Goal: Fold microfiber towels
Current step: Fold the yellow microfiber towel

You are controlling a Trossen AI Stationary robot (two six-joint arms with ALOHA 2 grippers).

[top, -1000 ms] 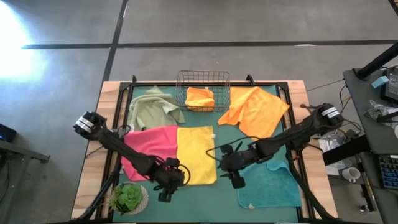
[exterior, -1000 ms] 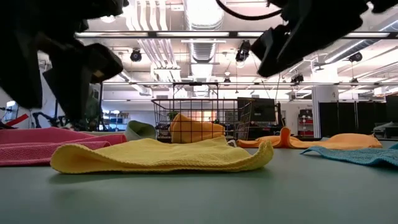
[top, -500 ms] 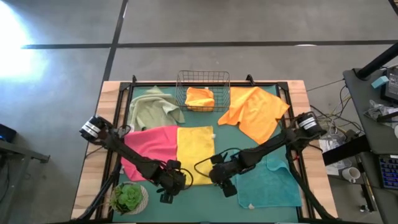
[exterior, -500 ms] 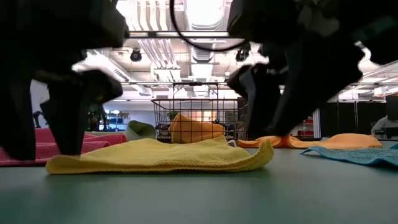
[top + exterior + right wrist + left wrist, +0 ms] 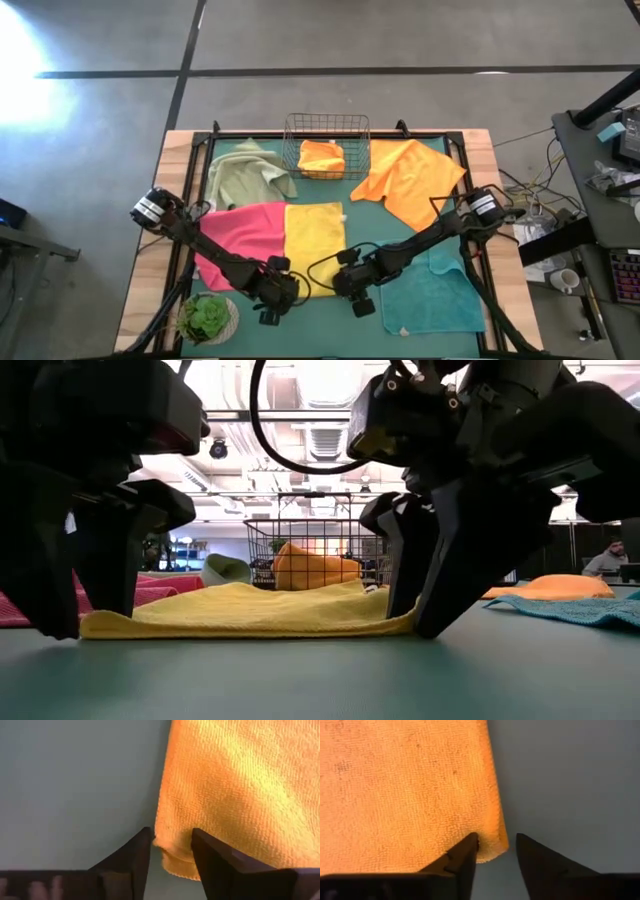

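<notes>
While both dark arms reach down to the lower middle of the high view, six towels lie spread over the dark-green mat (image 5: 362, 222). Counted by colour, there are two orange, one yellow, one pink, one teal and one pale sage green.

The yellow towel (image 5: 314, 246) lies flat in the centre, and the pink towel (image 5: 243, 238) touches its left edge. The sage green towel (image 5: 246, 176) sits crumpled at the upper left. One orange towel (image 5: 322, 157) is folded inside the single wire basket (image 5: 326, 124) at top centre; the other orange towel (image 5: 410, 181) lies open at the upper right. The teal towel (image 5: 434, 296) lies at the lower right.

The left gripper (image 5: 277, 293) is at the yellow towel's lower left corner. In the left wrist view its two fingers (image 5: 461, 859) straddle that corner, jaws partly spread, one fingertip on the cloth and one on bare mat.

The right gripper (image 5: 354, 287) is at the lower right corner. Its two fingers (image 5: 212, 856) also straddle the cloth's edge, jaws partly spread, not yet pinched.

One small green plant (image 5: 208, 318) sits at the lower left, on the mat's corner.
</notes>
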